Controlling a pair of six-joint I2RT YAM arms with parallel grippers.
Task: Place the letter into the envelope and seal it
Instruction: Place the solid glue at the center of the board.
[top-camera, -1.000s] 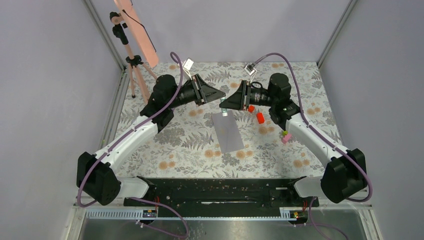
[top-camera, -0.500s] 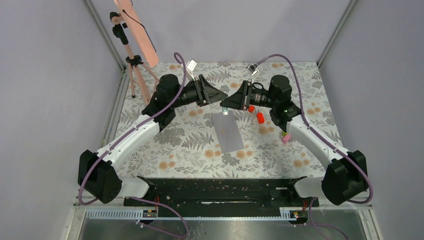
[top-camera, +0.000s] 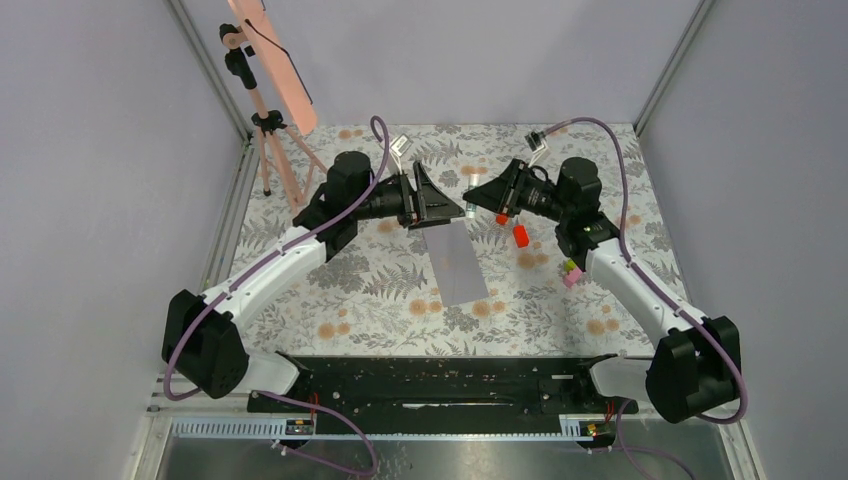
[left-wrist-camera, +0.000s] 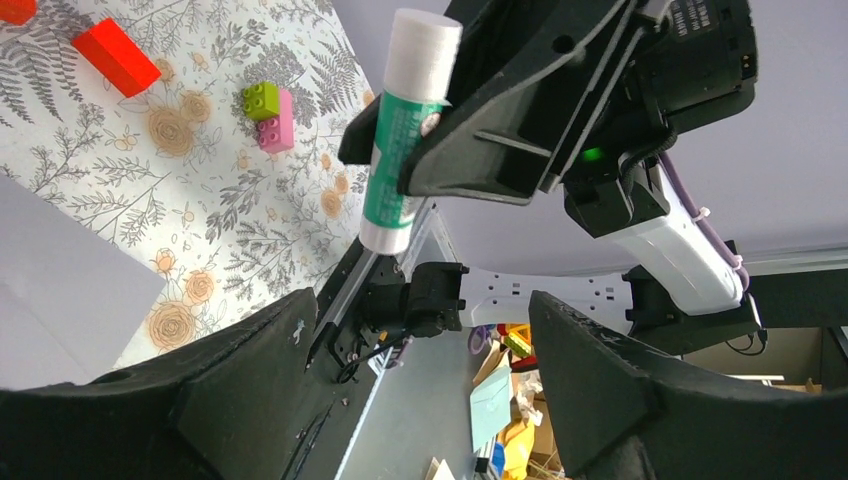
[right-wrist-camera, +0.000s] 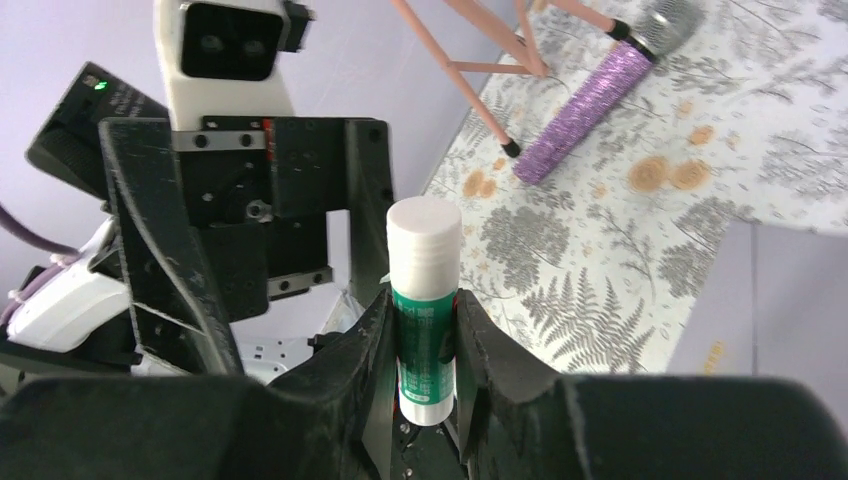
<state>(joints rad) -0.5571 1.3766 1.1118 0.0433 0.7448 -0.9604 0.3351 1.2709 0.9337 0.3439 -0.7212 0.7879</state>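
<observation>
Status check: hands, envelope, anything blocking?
Left hand open, empty. Right hand shut on green-and-white glue stick, white cap on. Grey-lilac paper envelope flat on floral tabletop below them; letter not visible. Red block off to the side, not blocking.

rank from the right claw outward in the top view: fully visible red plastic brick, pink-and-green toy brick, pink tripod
1. fully visible red plastic brick, right of the right claw
2. pink-and-green toy brick, farther right, nearer the bases
3. pink tripod, far left back corner
</observation>
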